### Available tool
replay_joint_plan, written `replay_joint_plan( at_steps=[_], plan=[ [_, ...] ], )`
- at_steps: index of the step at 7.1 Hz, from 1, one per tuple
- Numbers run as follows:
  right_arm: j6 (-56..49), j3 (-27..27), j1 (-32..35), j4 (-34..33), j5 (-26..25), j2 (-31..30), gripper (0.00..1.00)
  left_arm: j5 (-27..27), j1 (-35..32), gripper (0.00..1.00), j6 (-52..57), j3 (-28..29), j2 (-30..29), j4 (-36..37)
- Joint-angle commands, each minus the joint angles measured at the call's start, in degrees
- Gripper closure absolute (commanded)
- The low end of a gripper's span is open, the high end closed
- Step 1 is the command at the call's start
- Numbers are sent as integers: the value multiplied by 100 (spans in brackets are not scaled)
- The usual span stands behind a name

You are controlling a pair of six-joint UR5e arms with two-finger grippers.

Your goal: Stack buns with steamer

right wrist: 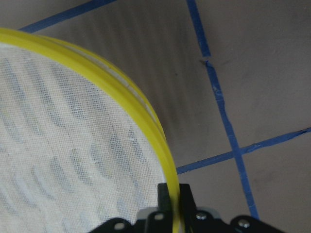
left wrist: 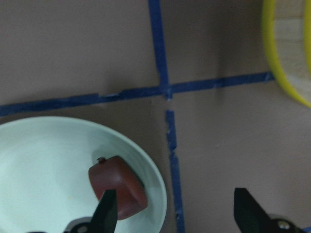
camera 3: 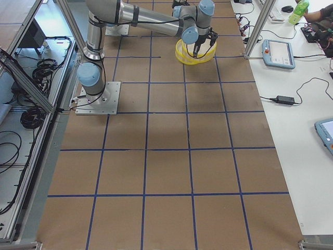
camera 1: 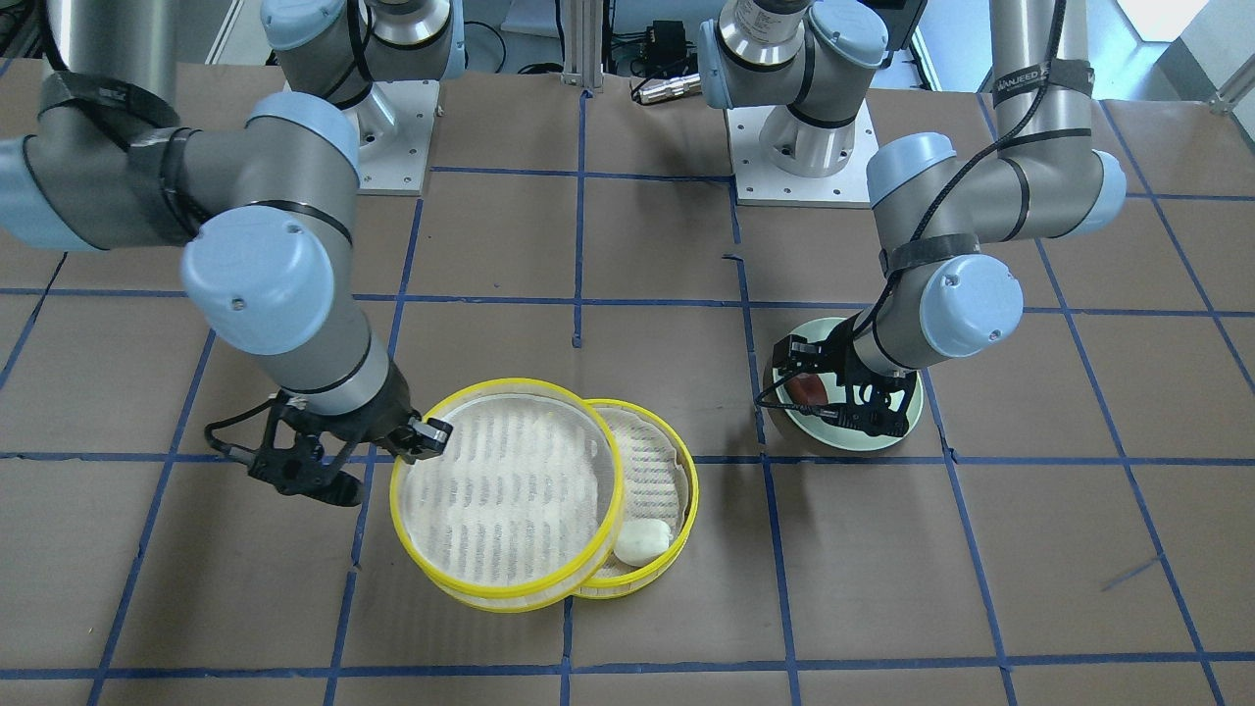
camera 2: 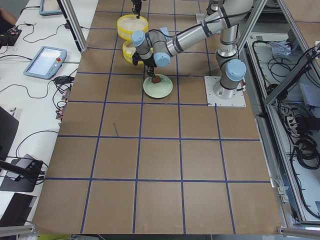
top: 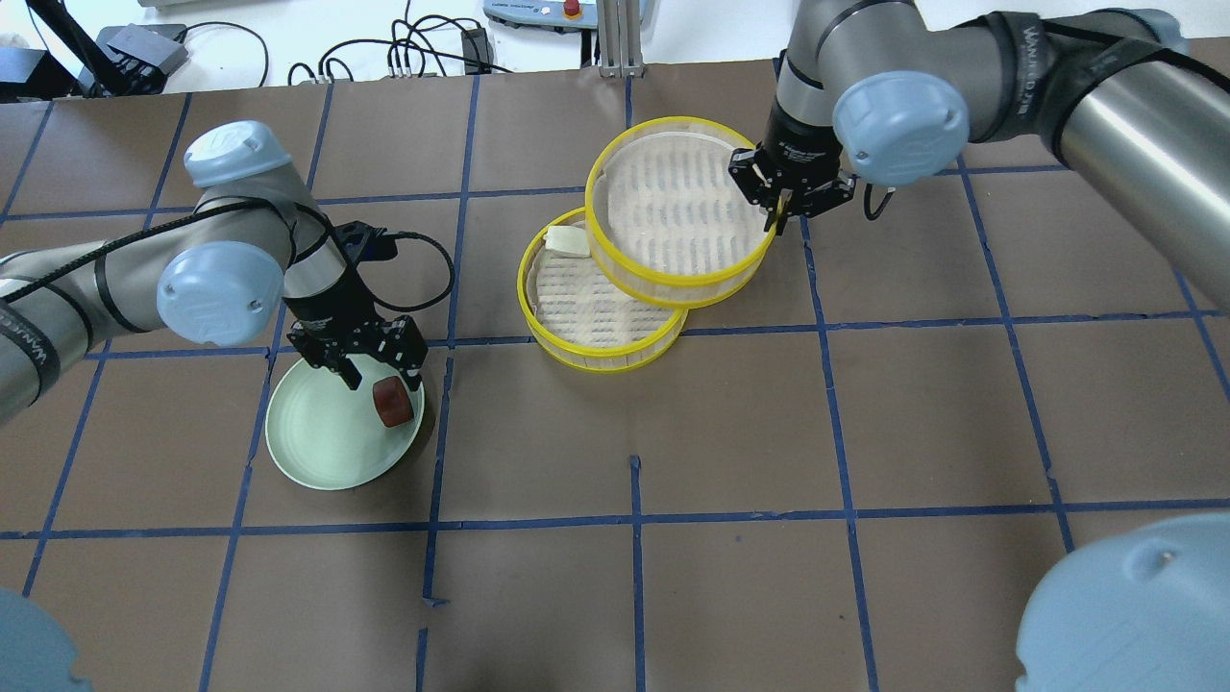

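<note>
The steamer is two yellow-rimmed trays with white mesh floors. My right gripper (top: pixel 780 213) is shut on the rim of the upper tray (top: pixel 673 207) and holds it partly over the lower tray (top: pixel 596 322); the wrist view shows the fingers pinching the yellow rim (right wrist: pixel 121 92). The white bun (top: pixel 567 241) lies at the uncovered edge of the lower tray. The reddish-brown bun (top: pixel 392 401) lies on the mint-green plate (top: pixel 317 442). My left gripper (top: pixel 363 370) is open just above the plate, with one finger (left wrist: pixel 107 211) over the bun (left wrist: pixel 121 187).
The table is brown with a grid of blue tape lines. The lower tray's yellow rim (left wrist: pixel 279 63) shows to the right of the plate (left wrist: pixel 43 160) in the left wrist view. Cables and a teach pendant lie beyond the table's far edge.
</note>
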Motion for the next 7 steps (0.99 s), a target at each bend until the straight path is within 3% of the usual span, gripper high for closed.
replay_joint_plan(
  at_steps=[1,4,7],
  plan=[
    [683,-231,649,-106,-70,336,94,120,124,43,188,-219,-65,53],
    [1099,-347,915,-37,-316,619,94,-282,115,45,206,-149,-84,202],
    [1011,-312,915,270,-430,584,93,-267,115,46,268,-184,-75,404]
  ],
)
